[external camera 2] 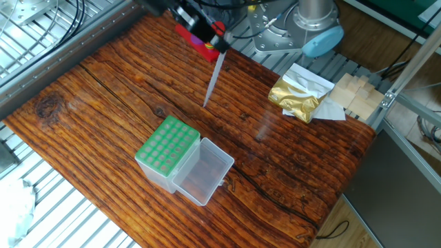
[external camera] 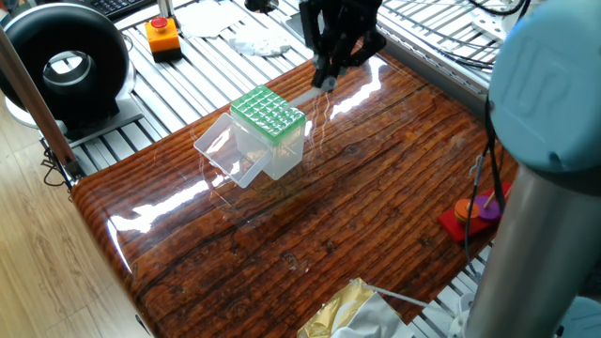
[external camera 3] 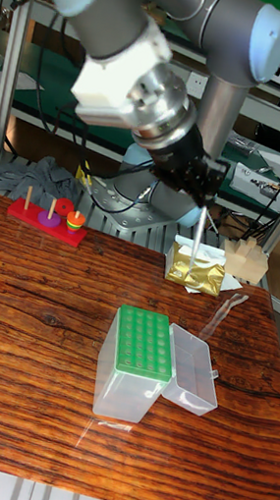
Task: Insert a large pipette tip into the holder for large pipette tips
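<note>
The holder for large pipette tips [external camera 2: 167, 146] is a clear box with a green grid top [external camera: 268, 113], and its clear lid [external camera 2: 203, 171] hangs open beside it. It stands on the wooden table, also in the tall fixed view [external camera 3: 143, 345]. My gripper [external camera 2: 211, 47] hangs above the table beyond the holder, shut on the top of a large pipette tip [external camera 2: 213, 79]. The white tip points down, steeply tilted, with its point in the air clear of the green grid. In the tall view the large pipette tip [external camera 3: 195, 238] hangs below the gripper [external camera 3: 202, 205], above and behind the holder.
A red peg toy [external camera 3: 47, 218] sits at the table's far edge near the gripper. A gold foil bag [external camera 2: 296, 93] and wooden blocks [external camera 2: 355, 93] lie off to one side. An orange button [external camera: 162, 36] and a black round device [external camera: 66, 61] stand beyond the table.
</note>
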